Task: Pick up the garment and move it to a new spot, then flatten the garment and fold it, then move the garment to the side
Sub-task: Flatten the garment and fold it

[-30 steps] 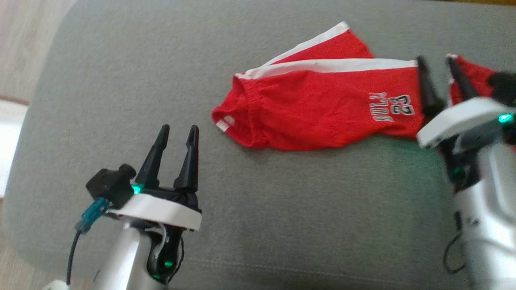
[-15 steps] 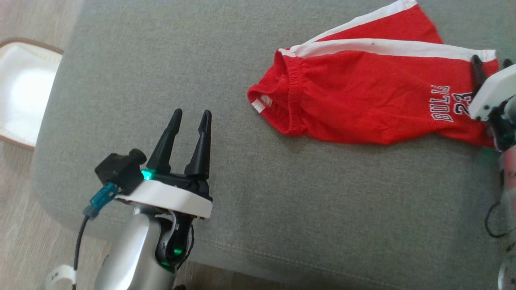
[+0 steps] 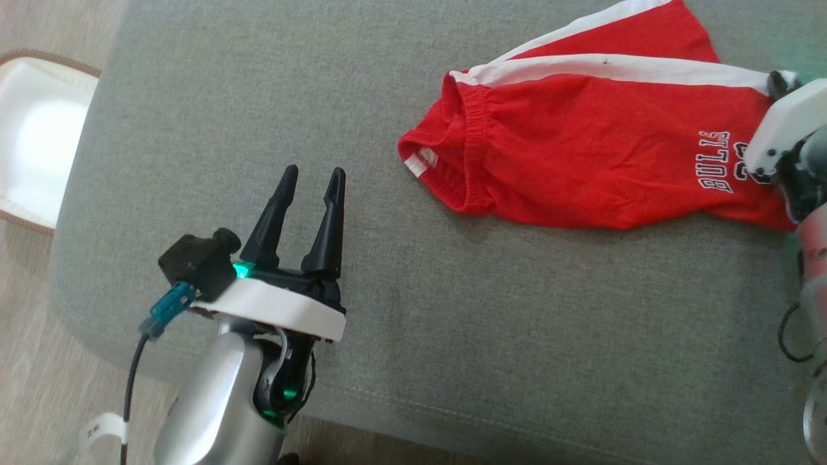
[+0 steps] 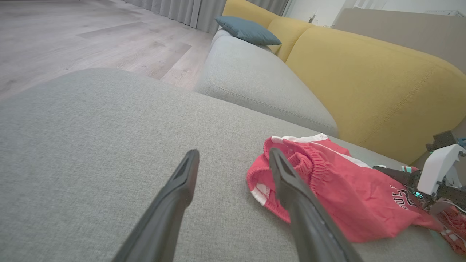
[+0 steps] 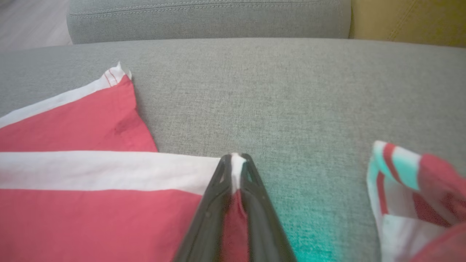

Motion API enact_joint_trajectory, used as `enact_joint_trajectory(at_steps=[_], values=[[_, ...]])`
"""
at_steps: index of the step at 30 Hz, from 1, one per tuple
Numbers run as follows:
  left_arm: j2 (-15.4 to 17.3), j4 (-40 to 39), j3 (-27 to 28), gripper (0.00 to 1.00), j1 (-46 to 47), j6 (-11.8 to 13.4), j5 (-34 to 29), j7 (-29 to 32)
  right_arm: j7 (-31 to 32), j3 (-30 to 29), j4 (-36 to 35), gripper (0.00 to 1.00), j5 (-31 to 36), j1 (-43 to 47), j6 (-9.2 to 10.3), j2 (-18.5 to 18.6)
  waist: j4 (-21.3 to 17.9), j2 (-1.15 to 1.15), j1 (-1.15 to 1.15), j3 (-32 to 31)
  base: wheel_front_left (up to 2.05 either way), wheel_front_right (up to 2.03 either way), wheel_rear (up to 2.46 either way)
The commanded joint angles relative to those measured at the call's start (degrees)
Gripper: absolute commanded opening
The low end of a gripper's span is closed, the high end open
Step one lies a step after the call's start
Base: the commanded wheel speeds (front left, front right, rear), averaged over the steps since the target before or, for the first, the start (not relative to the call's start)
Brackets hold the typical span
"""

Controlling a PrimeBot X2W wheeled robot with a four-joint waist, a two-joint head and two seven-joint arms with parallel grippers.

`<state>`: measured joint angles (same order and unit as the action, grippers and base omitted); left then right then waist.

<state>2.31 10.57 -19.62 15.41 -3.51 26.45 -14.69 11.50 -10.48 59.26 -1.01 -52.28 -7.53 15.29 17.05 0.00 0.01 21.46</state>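
- Grey sofa seat cushion (image 3: 452, 310) is used as the work surface. A yellow backrest (image 4: 364, 72) and a blue pillow (image 4: 247, 31) are seen behind it, with wooden floor (image 4: 72, 29) beside it.
- The garment (image 3: 581, 155), red shorts with white side stripes and BULLS lettering, is laid on the cushion towards the robot's right. The waistband is turned leftward and the leg hems rightward.
- The right gripper (image 5: 236, 160) is pinched shut on the white-striped hem corner, and a fold of red and white cloth is squeezed between its fingers.
- That closing is new: in the view of a second ago those fingers are shown apart, astride the same hem. The shift of the whole head view since then is put down to the camera.
- The left gripper (image 3: 314, 172) is held wide open and empty above bare cushion, near the waistband but apart from it, as it is a second earlier.
- The garment is not lifted. The grasp for laying this leg over the other is judged just secured, with flattening and folding under way and setting aside still left.
- A further piece of red and white cloth (image 5: 407, 189) is seen just beside the right gripper. Whether it belongs to the same garment cannot be told.
- With one corner held, the shorts are expected to stay lying on the cushion while the held leg is brought over the other.
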Motion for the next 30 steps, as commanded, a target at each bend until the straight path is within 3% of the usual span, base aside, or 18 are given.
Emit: enact_joint_trajectory(at_steps=[1, 9, 18, 24, 30], values=[[0.56, -1.41, 1.85, 1.0, 1.03, 0.13, 0.22, -0.3, -1.3, 1.78, -1.04, 0.0, -0.38, -1.02, 0.04, -0.28, -0.23, 0.0, -0.01, -0.44, 0.0, 0.0, 0.0], [0.56, -0.68, 2.29, 1.0, 0.31, -0.03, -0.14, -0.3, -12.6, 13.91, -3.6, 0.0, -2.67, -1.49, 0.04, -0.26, -1.52, 0.0, -0.01, -3.61, 0.0, 0.0, 0.0], [0.56, -0.35, 3.3, 1.0, -1.48, -0.14, -0.28, -0.3, -23.36, 27.79, -11.34, 0.0, -5.73, -0.44, 0.04, 1.05, -2.7, 0.0, -0.01, -7.71, 0.0, 0.0, 0.0], [0.56, -0.54, 3.8, 1.0, -2.66, -0.26, -0.29, -0.3, -24.96, 30.94, -16.92, 0.0, -7.55, 1.22, 0.04, 2.22, -2.65, 0.0, -0.01, -8.92, 0.0, 0.0, 0.0], [0.56, -1.09, 3.14, 1.0, -2.31, -0.38, 0.32, -0.3, -22.05, 30.34, -15.46, 0.0, -7.47, -0.59, 0.04, 4.28, -0.33, 0.0, -0.01, -6.99, 0.0, 0.0, 0.0]])
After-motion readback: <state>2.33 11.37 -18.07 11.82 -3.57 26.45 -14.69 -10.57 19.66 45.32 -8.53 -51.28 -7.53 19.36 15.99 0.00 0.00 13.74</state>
